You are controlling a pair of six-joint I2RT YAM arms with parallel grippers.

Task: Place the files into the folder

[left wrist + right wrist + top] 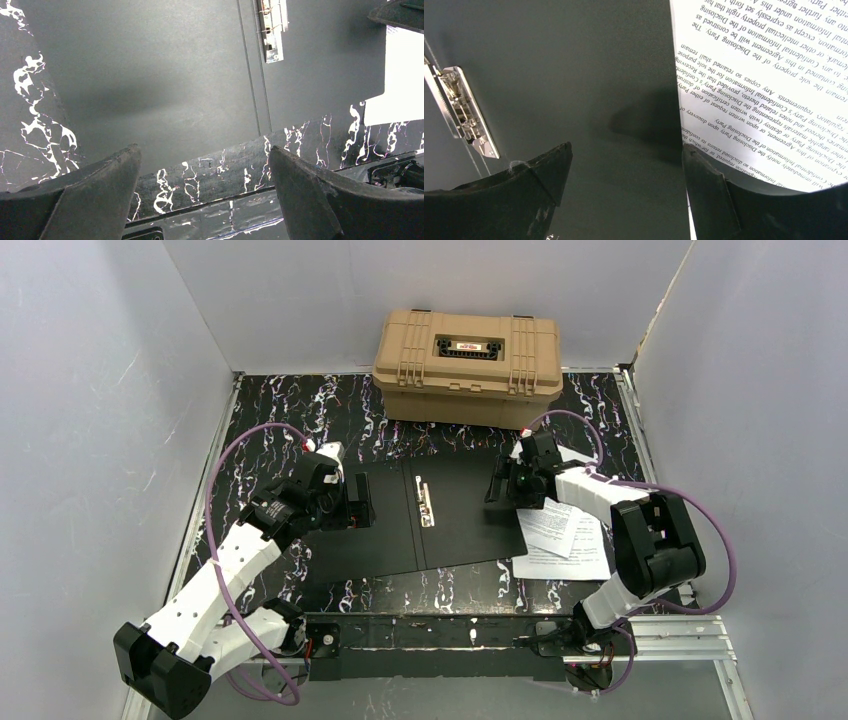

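The folder [400, 540] lies open flat on the table, black inside up, with a metal clip [425, 502] beside its spine. The files [565, 540], white printed sheets, lie on the table beside the folder's right edge. My left gripper [358, 502] is open and empty over the folder's left half [165, 80]. My right gripper [500, 485] is open and empty at the folder's right edge; in the right wrist view the folder [589, 75] and the files [764, 85] meet between its fingers. The clip shows in both wrist views [272, 30] [461, 112].
A tan plastic hard case [467, 365] stands at the back of the black marbled table [300, 410]. White walls close in the left, back and right. A metal rail [640, 635] runs along the near edge by the arm bases.
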